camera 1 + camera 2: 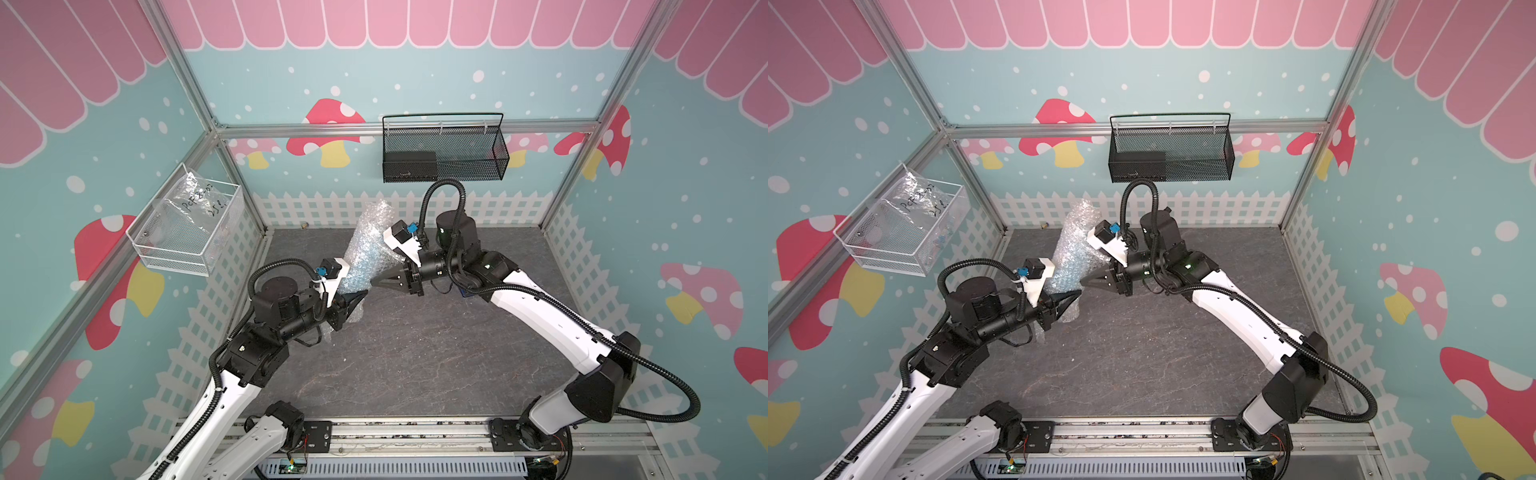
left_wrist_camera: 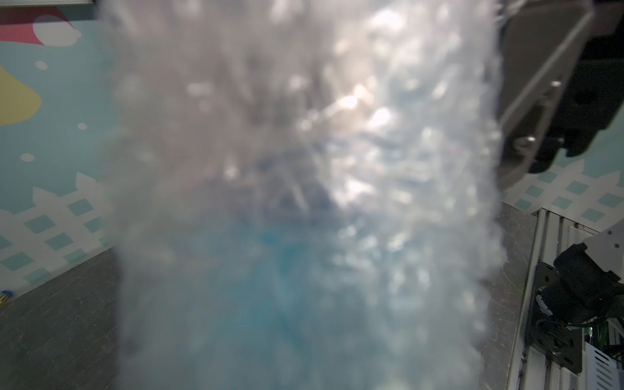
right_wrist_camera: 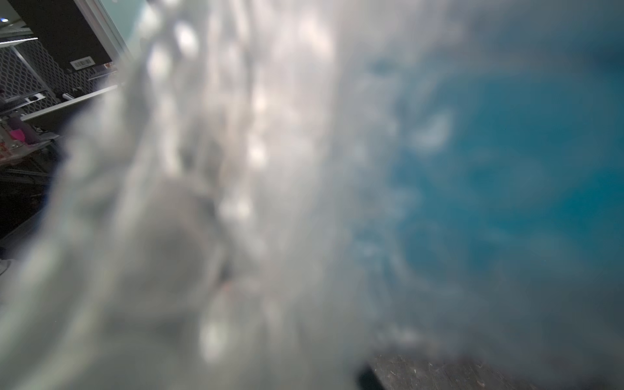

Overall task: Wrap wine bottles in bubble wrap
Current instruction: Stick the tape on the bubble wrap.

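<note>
The dark grey stone-patterned bench (image 1: 457,353) carries the scene, with the left arm (image 1: 232,395) and right arm (image 1: 540,316) reaching in from its near edge toward the left rear area. A black mesh basket (image 1: 444,149) hangs on the back wall. A white wire basket (image 1: 174,266) hangs on the left wall and holds a clear crinkled plastic bag (image 1: 195,203) with black handwriting. Between the two arms, in both top views, a roll of bubble wrap (image 1: 368,249) (image 1: 1073,249) stands tilted, its top leaning toward the back wall; whether its lower end rests on the bench cannot be told. Inside the roll, the blue bottle (image 1: 363,266) shows only as a blue tint through the plastic, and both wrist views give the same blurred blue behind whitish bubbles (image 2: 270,270) (image 3: 523,169). The left end effector (image 1: 357,297) (image 1: 1070,297) is about a third open, pinching the lower part of the bubble wrap. The right end effector (image 1: 380,282) (image 1: 1090,282) has its tips against the side of the roll; how far it is open, and whether it grips, cannot be told.
</note>
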